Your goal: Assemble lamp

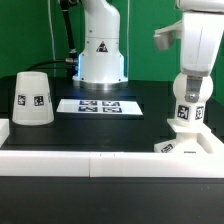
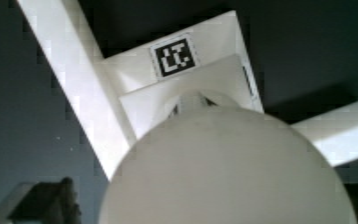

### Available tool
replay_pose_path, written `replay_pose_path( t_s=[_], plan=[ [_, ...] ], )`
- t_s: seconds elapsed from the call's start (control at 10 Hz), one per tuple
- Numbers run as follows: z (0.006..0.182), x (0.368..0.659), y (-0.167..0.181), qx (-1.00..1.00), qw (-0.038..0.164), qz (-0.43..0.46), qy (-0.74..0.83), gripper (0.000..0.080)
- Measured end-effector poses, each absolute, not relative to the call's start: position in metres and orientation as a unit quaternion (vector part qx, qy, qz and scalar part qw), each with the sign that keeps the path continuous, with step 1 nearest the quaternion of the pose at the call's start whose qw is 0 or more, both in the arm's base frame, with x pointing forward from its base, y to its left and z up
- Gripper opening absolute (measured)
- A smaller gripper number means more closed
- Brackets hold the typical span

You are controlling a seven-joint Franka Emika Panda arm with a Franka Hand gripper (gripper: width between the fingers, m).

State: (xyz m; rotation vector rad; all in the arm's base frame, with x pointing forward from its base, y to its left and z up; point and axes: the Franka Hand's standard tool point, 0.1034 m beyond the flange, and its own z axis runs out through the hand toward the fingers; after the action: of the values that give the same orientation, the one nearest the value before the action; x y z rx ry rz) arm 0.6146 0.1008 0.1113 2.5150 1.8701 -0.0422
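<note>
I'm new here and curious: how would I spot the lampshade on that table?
Start at the big white robot pedestal with the triangle sticker at the back. Look toward the exterior view's left, onto the black table: the lamp shade stands there alone. It is the only tall white truncated cone, wider at its foot, with square tags on its side.

shade [image 1: 33,98] white, black-white tag | bulb [image 2: 211,170] white | table [image 1: 110,130] black

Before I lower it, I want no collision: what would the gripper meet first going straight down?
Probably the base, directly under the bulb the gripper holds; their gap is unclear.
</note>
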Motion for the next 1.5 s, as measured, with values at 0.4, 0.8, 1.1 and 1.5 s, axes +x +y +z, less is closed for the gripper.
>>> replay_pose_path(
  t_s=[0.4,0.8,1.1,1.5],
  plan=[
    [0.1109,0.6143,0.0992,0.817,0.004,-0.014,0.577,0.0577],
    [0.111,0.6139,0.0936,0.913,0.004,-0.013,0.408,0.0577],
    [0.1119,0.6149,0.094,0.961,0.004,-0.013,0.277,0.0579],
    [0.1131,0.6149,0.0982,0.987,0.004,-0.01,0.161,0.0579]
  ],
)
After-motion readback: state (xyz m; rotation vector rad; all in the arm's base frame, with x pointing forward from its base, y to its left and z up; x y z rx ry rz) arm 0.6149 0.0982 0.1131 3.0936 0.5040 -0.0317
